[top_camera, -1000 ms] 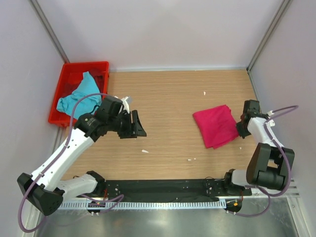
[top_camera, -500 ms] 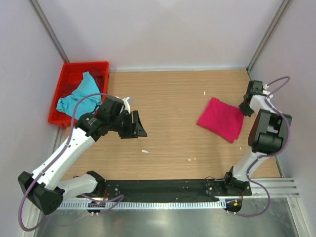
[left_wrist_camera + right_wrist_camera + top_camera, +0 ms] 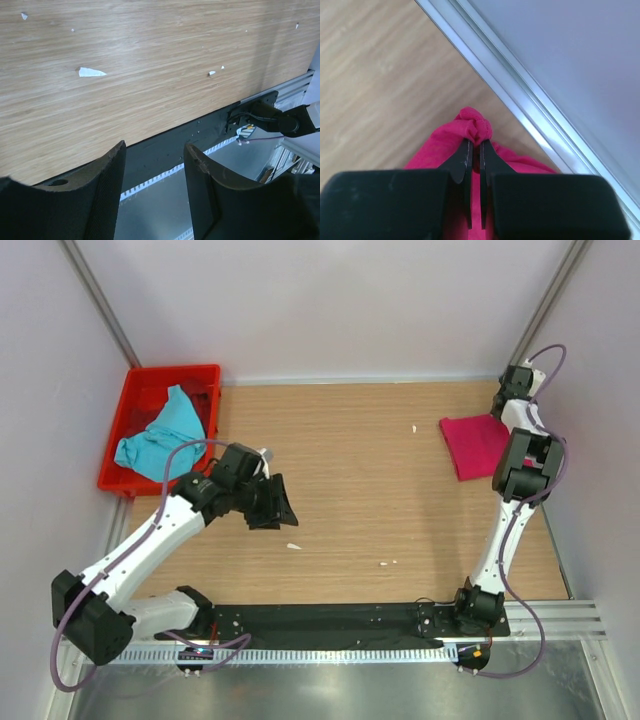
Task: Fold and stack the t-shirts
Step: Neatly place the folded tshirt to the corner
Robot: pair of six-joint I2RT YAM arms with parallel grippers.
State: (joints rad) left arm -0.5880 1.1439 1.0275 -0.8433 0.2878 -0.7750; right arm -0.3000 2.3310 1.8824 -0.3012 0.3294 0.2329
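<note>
Right, starting at the far left: the red crate (image 3: 175, 370) sits by the back left corner of the wooden surface (image 3: 350, 460), and the turquoise t-shirt (image 3: 158, 435) lies crumpled inside it, not folded at all. Moving along, the left arm reaches out over the left part of the wood, and the left fingers (image 3: 282, 505) are near the crate but well clear of it. From the left wrist view, those left fingers (image 3: 112, 170) stand parted with a clear gap and nothing between them, pointing toward the black base plate (image 3: 200, 135) at the near edge. A white scrap (image 3: 293, 546) lies on the wood close to them, seen again from the wrist (image 3: 91, 72), with smaller flecks scattered further right. Across the middle it is bare wood. Over at the back right, the magenta-pink t-shirt (image 3: 472, 445) lies as a flat folded patch on the surface, close to the right wall. The right fingers (image 3: 500, 408) are at its far edge, and the right wrist view shows the right fingers (image 3: 465, 160) pressed together on a bunched pinch of the pink cloth (image 3: 472, 127), just beside the metal rail (image 3: 520, 95) at the foot of the wall (image 3: 570, 50).
</note>
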